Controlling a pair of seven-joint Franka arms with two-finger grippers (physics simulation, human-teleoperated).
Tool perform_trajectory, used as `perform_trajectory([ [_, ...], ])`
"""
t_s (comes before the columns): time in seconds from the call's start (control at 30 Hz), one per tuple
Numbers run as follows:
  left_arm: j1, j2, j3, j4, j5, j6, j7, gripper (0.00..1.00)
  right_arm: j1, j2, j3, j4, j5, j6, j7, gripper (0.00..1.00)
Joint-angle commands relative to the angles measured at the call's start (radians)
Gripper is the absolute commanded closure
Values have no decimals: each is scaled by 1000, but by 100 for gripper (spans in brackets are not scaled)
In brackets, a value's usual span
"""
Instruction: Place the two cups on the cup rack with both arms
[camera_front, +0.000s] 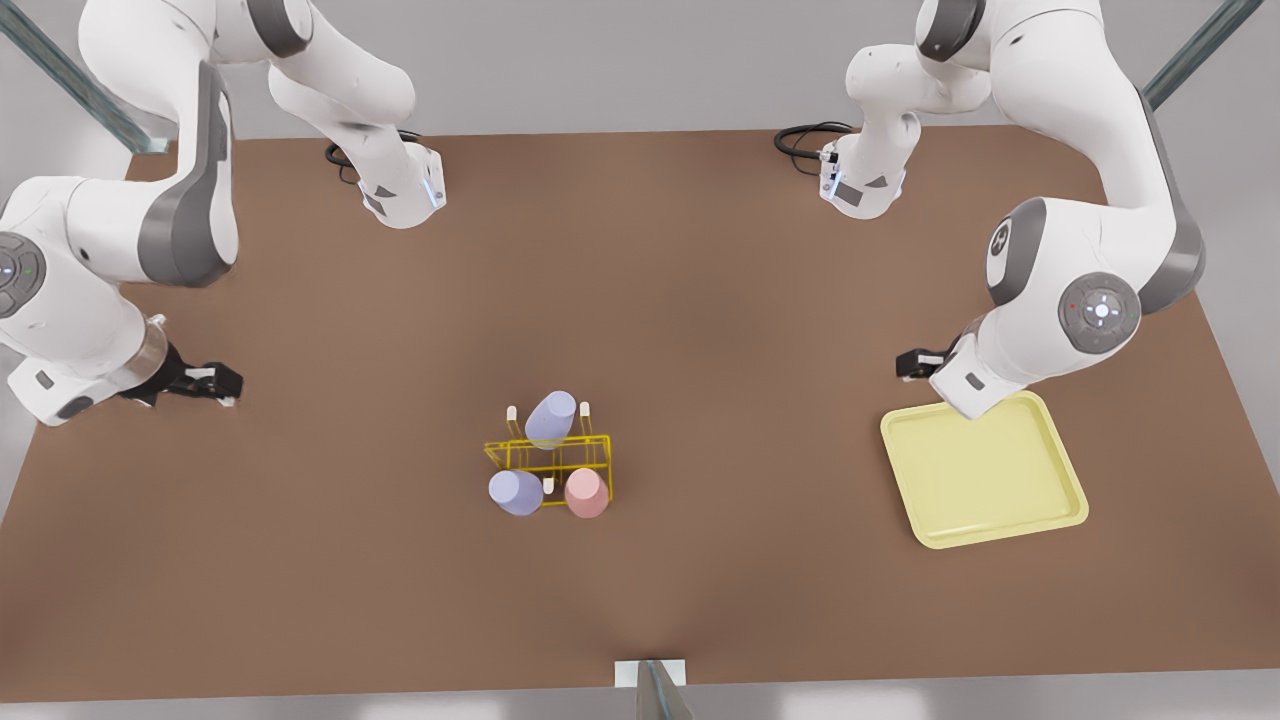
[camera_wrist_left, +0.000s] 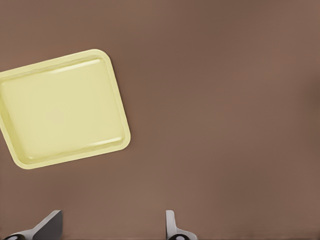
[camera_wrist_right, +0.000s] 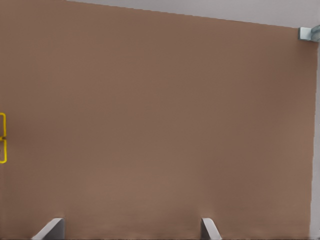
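The yellow wire cup rack (camera_front: 556, 458) stands at the table's middle, toward the front edge. A pale lavender cup (camera_front: 551, 418) leans over a peg on its far side. Another lavender cup (camera_front: 516, 492) and a pale pink cup (camera_front: 586, 492) sit upside down on its near side. My left gripper (camera_front: 915, 363) (camera_wrist_left: 110, 227) hovers open and empty at the front view's right, beside the tray. My right gripper (camera_front: 215, 383) (camera_wrist_right: 130, 230) is open and empty at the front view's left, well apart from the rack, whose edge (camera_wrist_right: 2, 137) shows in the right wrist view.
A flat pale-yellow square tray (camera_front: 983, 470) (camera_wrist_left: 62, 107) lies on the brown table (camera_front: 700, 300) at the front view's right, just under the left arm's wrist. A metal post (camera_wrist_right: 310, 33) marks a table corner.
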Motion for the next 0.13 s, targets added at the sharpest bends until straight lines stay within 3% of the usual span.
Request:
perform_trajectory([
  [0.0,0,-1,-1,0,1,-17,148,0,2,-38,-15,-38,42,-120,57,0],
  [0.1,0,-1,-1,0,0,-17,148,0,2,-53,-18,-53,51,-117,59,0],
])
